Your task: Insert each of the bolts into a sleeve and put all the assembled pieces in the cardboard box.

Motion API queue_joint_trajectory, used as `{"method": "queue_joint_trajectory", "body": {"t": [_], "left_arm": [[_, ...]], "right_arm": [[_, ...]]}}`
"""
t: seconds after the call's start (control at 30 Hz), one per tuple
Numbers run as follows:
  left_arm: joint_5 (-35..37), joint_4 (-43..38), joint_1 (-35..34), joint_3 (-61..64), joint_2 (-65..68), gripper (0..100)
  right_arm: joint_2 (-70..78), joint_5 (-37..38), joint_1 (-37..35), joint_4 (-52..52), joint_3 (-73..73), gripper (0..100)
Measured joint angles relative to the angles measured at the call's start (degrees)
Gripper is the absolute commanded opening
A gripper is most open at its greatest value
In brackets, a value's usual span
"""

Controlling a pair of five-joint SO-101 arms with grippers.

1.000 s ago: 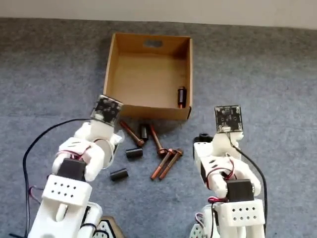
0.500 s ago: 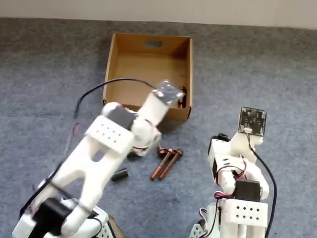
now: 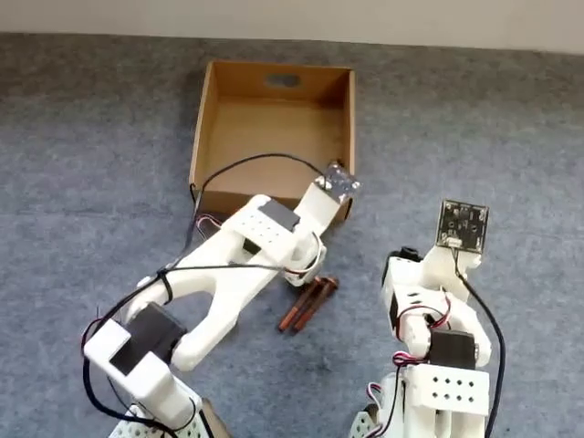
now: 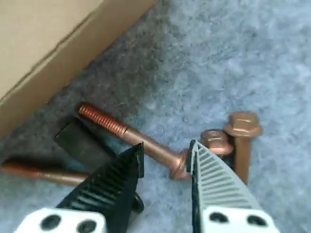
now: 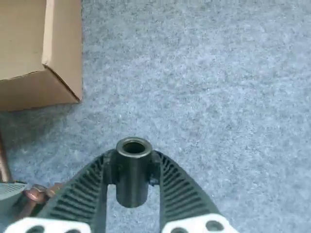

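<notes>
My left gripper (image 4: 165,145) hangs open astride a copper bolt (image 4: 112,125), just below the cardboard box (image 3: 203,128) in the high view's upper centre. My right gripper (image 5: 132,162), toward lower right, clamps a black sleeve (image 5: 132,177).

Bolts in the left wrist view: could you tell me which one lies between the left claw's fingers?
The bolt whose threaded end points toward the cardboard box; its shaft crosses the gap of the open left claw. The other bolts lie outside it.
</notes>
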Motion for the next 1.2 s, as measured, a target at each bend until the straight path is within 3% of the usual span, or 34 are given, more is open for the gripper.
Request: {"method": "queue_joint_trajectory", "body": {"t": [0.33,0.5,0.7,1.07,1.2], "left_arm": [[0.09,-0.44,0.18,-0.09,0.7,17],[0.35,3.78,0.26,-1.67,0.79,17],[7.74,7.82,0.26,-1.93,0.79,17],[8.62,7.82,0.26,-1.93,0.79,17],[8.62,7.12,0.62,-1.93,0.79,10]], "right_arm": [[0.0,0.0,0.0,0.0,0.0,0.5],[0.0,0.0,0.0,0.0,0.0,0.5],[0.0,0.0,0.0,0.0,0.0,0.5],[0.0,0.0,0.0,0.0,0.0,0.5],[0.0,0.0,0.0,0.0,0.0,0.5]]}}
